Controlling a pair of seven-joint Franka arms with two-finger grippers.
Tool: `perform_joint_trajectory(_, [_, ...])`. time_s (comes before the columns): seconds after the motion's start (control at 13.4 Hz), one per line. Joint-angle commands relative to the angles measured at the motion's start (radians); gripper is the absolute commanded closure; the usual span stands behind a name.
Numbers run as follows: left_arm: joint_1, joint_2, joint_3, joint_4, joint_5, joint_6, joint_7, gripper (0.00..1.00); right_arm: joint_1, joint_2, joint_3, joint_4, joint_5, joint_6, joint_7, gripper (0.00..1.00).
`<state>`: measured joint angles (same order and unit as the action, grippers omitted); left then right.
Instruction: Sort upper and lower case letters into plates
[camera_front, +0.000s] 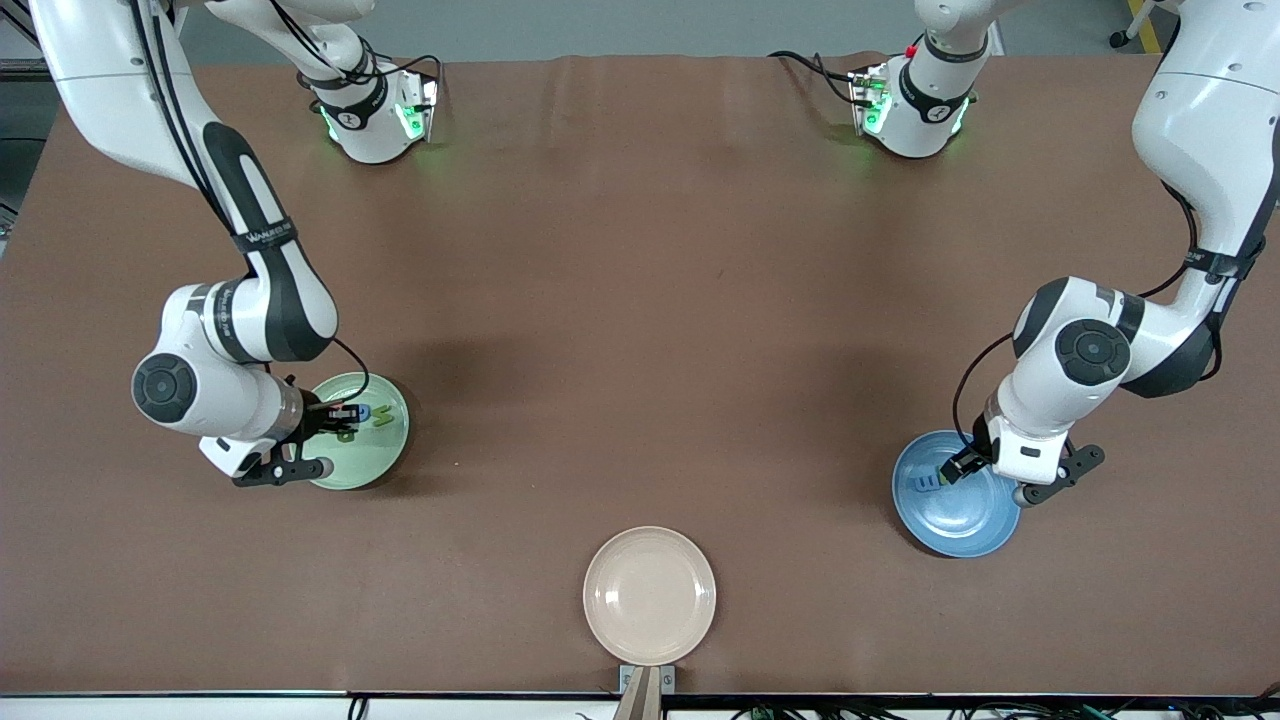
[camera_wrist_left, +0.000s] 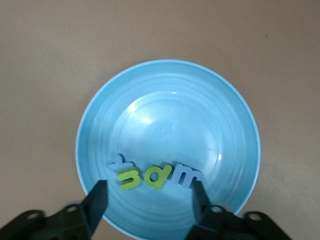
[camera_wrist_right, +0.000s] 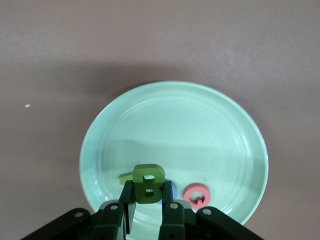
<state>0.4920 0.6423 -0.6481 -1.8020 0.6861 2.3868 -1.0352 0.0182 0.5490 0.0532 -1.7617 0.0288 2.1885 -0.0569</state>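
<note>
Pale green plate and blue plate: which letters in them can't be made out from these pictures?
- Pale green plate, right wrist view: a blue letter and a green one sit mostly hidden by the green B in the right pincer.
- Blue plate, front view: the left pincer and wrist cover most letters; those showing are too small to read.

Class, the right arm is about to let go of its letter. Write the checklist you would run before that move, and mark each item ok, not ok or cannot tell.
1. Right gripper shut on the green B: ok.
2. B is over the pale green plate: ok.
3. Bare plate floor under the B: cannot tell; a blue letter and a red letter lie close by.
4. Left gripper open, holding nothing, over the blue plate: ok.
5. Blue plate holds lower case letters only: the blue m is; the rest cannot tell.
</note>
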Motion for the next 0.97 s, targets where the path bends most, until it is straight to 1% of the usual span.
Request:
perform_joint_trajectory(0.0, [-0.01,-0.052,-0.037,0.048,0.007,-0.146,0.042,0.0,-0.02,0.055,0.008,0.064,-0.018,-0.009,0.003,0.9])
perform_joint_trajectory(0.07, [-0.003,-0.081,-0.074,0.068,0.006,-0.223,0.076,0.0,-0.02,0.066,0.007,0.068,-0.02,-0.007,0.003,0.83])
perform_joint_trajectory(0.15, [-0.003,-0.108,-0.093,0.097,-0.006,-0.289,0.125,0.0,-0.026,0.077,0.007,0.077,-0.02,-0.006,0.002,0.46])
perform_joint_trajectory(0.22, [-0.003,-0.139,-0.108,0.134,-0.048,-0.349,0.177,0.0,-0.035,0.083,0.007,0.082,-0.02,-0.003,-0.006,0.0])
perform_joint_trajectory(0.37, [-0.003,-0.2,-0.113,0.222,-0.149,-0.464,0.262,0.0,-0.043,0.081,0.007,0.085,-0.021,-0.004,-0.006,0.0])
perform_joint_trajectory(0.52, [-0.003,-0.256,-0.114,0.309,-0.195,-0.584,0.384,0.0,-0.041,0.065,0.007,0.082,-0.02,-0.018,0.005,0.0])
perform_joint_trajectory(0.6, [-0.003,-0.285,-0.114,0.346,-0.213,-0.65,0.449,0.0,-0.052,0.043,0.008,0.081,-0.015,-0.05,0.009,0.0])
perform_joint_trajectory(0.75, [-0.001,-0.341,-0.111,0.388,-0.281,-0.756,0.544,0.0,-0.07,-0.019,0.008,0.084,-0.012,-0.151,0.047,0.0])
perform_joint_trajectory(0.9, [0.031,-0.409,-0.11,0.397,-0.341,-0.828,0.63,0.0,-0.072,-0.098,0.007,0.085,-0.017,-0.244,0.08,0.0])
